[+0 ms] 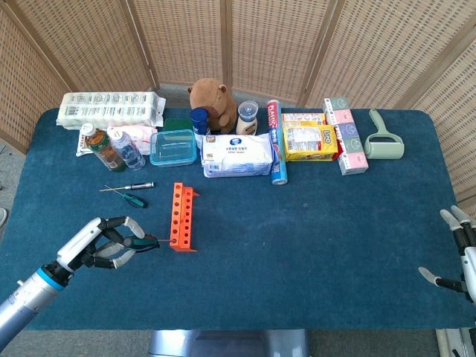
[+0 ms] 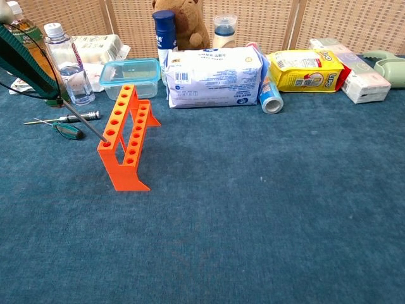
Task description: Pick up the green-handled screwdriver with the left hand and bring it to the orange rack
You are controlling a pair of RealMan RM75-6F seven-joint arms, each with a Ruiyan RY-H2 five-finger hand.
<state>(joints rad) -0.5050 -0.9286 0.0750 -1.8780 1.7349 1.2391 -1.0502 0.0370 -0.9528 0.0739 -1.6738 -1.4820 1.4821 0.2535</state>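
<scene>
Left hand [image 1: 104, 244] high at the near left, pinching the green screwdriver [image 1: 141, 242] by its handle, shaft pointing right with the tip right at the near end of the orange rack [image 1: 181, 217]. Right hand [image 1: 460, 253] at the near right edge, fingers spread, nothing in it. Further back, two spare screwdrivers [image 1: 128, 192] lying left of the rack. Behind those, bottles [image 1: 111, 147], a clear tub [image 1: 173, 147], wipes [image 1: 238, 155] and a plush [image 1: 212, 95] along the far edge.

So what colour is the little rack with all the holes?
The rack is bright orange all over; the chest view shows it best.
</scene>
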